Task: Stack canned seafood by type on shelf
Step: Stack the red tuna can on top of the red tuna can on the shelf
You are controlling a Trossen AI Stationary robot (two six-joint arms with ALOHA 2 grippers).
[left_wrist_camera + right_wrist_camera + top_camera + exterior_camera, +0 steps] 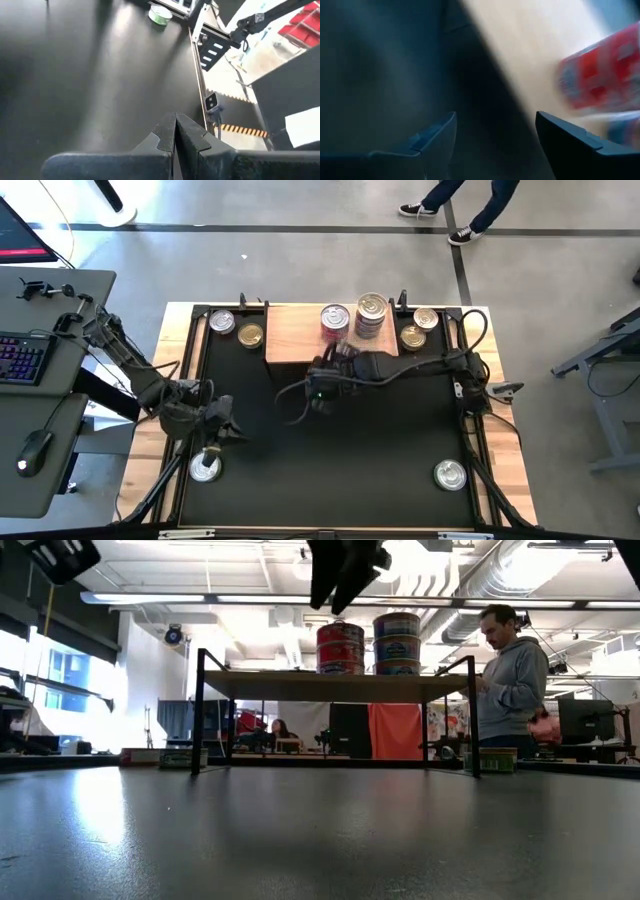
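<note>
Presently, the right arm's dark two-finger pincer [336, 352] is hanging wide open and gripping nothing, in the upper middle of the overhead frame, just at the near edge of the light-brown rectangular wooden shelf [295, 335] on thin black legs. On that shelf, a red-labelled stack of round flat seafood tins [335, 320] is standing just beside a taller bluish-labelled stack [371, 315], right of the shelf's centre. Two loose tins with silver and gold lids [236, 328] are lying on the large black mat [330, 450] left of the shelf, and two more [419, 327] are lying to its right. Single silver-lidded tins are sitting at the lower left [206, 468] and lower right [450, 474] of the mat. The left arm's pincer [226, 426] is waiting closed and empty at the centre left, above the mat.
</note>
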